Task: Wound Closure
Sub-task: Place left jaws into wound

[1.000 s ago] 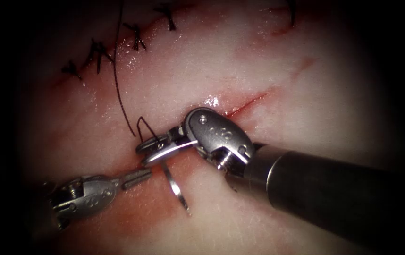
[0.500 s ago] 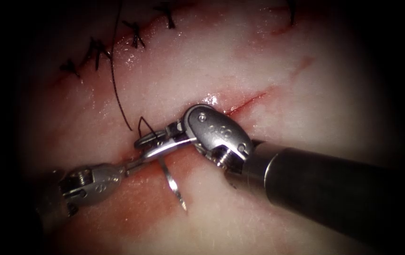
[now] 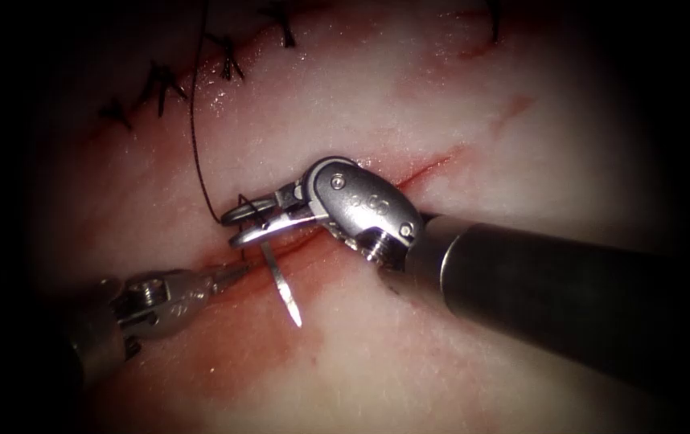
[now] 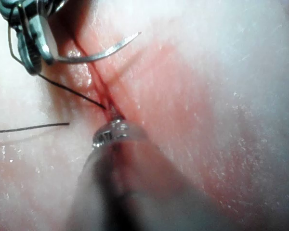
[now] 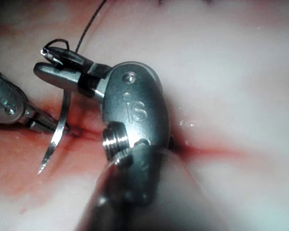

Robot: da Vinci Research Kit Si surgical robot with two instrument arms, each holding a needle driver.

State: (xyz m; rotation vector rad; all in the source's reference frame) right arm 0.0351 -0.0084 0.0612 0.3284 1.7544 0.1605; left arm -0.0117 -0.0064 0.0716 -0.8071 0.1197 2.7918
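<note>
1. The right tool is gripping the needle, its two jaws clamped across the needle near the thread end of the curve; the same grip is showing in the right wrist view, with the needle hanging below the jaws.
2. The needle is lying free of the tissue, its pointed end hanging over the pink surface just below the cut, crosswise to the right tool's jaws. In the left wrist view the needle is arcing away from the right tool with its tip in the air.
3. The left tool is sitting with its tip at the cut, to the left of the needle and just below the right tool's jaws. Its jaws are looking pressed together, but whether they are pinching tissue or thread I cannot tell. In the left wrist view its tip is touching the red line of the cut.
4. The thread is running from the needle's rear end, looping by the right tool's jaws and climbing away to the upper left; another length is entering the cut beside the left tool's tip.
5. Earlier stitches are sitting in a row along the upper left.
6. Red fluid is staining the tissue around and below the left tool.
</note>
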